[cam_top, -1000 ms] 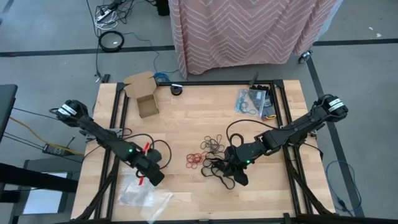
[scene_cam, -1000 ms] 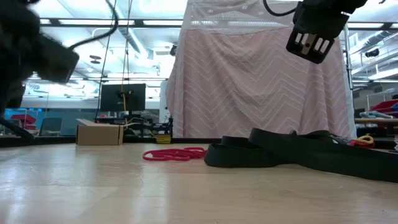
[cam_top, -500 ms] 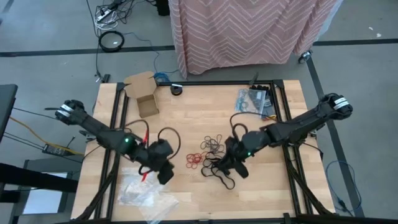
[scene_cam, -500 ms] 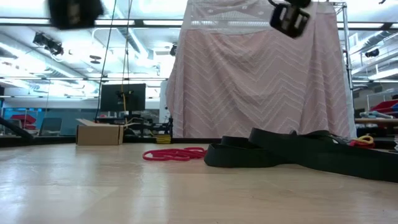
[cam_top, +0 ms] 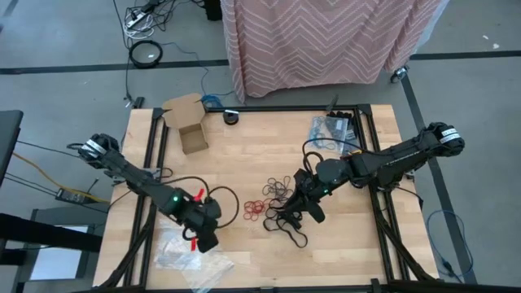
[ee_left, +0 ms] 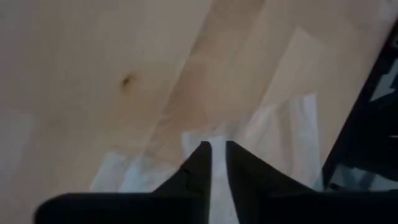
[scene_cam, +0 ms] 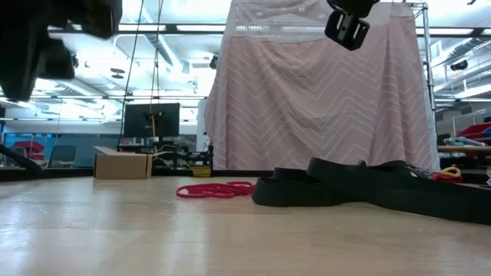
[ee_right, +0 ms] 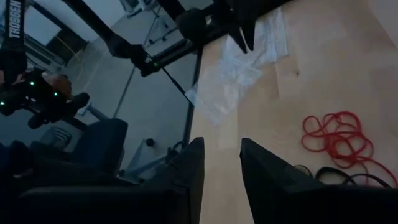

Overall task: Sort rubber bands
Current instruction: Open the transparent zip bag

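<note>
my left pincer (cam_top: 205, 239) hung over the near-left part of the tabletop (cam_top: 244, 155), right above the clear plastic bags (cam_top: 189, 254). its fingers (ee_left: 202, 163) stood with only a narrow gap between them and nothing in it – just crinkled plastic and bare wood beyond the tips.

my right pincer (cam_top: 313, 213) was up off the surface at the middle of the tabletop, over the near edge of the black bands (cam_top: 286, 221). its fingers (ee_right: 189, 171) were parted a little wider than the left's, and they held nothing that i could see.

the rubber bands lay in a loose cluster at the tabletop's centre: the red ones (cam_top: 254, 209) on the side toward my left arm, the small tan-brown ones (cam_top: 279, 189) a bit farther back, and the larger black loops sprawled nearest my right pincer. in the low view the red pile (scene_cam: 215, 189) sat just beside the flat black heap (scene_cam: 368, 192).

the relation that mattered, as i judged it: the black loops were directly under my right pincer – so that arm was much the nearer for any pick. the red pile lay between the two arms, off toward the centre from my left pincer and well apart from the bags. the black heap ran roughly from the red pile toward the near-right, so a grip across a single strand looked easier than one along it.
</note>
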`<action>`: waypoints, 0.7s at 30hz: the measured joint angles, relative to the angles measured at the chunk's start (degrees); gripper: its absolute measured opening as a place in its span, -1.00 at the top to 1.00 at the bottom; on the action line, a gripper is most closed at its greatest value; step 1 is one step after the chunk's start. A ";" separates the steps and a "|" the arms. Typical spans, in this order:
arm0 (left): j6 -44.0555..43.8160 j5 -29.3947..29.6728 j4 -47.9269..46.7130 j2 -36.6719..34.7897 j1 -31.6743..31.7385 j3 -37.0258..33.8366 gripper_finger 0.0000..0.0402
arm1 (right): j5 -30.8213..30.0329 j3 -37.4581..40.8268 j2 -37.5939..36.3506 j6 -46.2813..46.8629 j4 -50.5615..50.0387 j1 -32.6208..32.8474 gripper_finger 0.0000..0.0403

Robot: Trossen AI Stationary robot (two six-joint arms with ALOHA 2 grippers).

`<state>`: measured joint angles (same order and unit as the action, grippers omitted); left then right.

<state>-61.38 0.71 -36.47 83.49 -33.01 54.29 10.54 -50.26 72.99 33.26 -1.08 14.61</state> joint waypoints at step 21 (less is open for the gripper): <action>-3.83 -7.64 22.23 3.93 0.01 -13.58 0.26 | 0.05 0.00 0.00 -0.42 -0.33 -0.50 0.53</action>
<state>-65.21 -6.93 -14.24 87.42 -33.00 40.71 10.59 -50.26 72.99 32.84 -1.41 14.11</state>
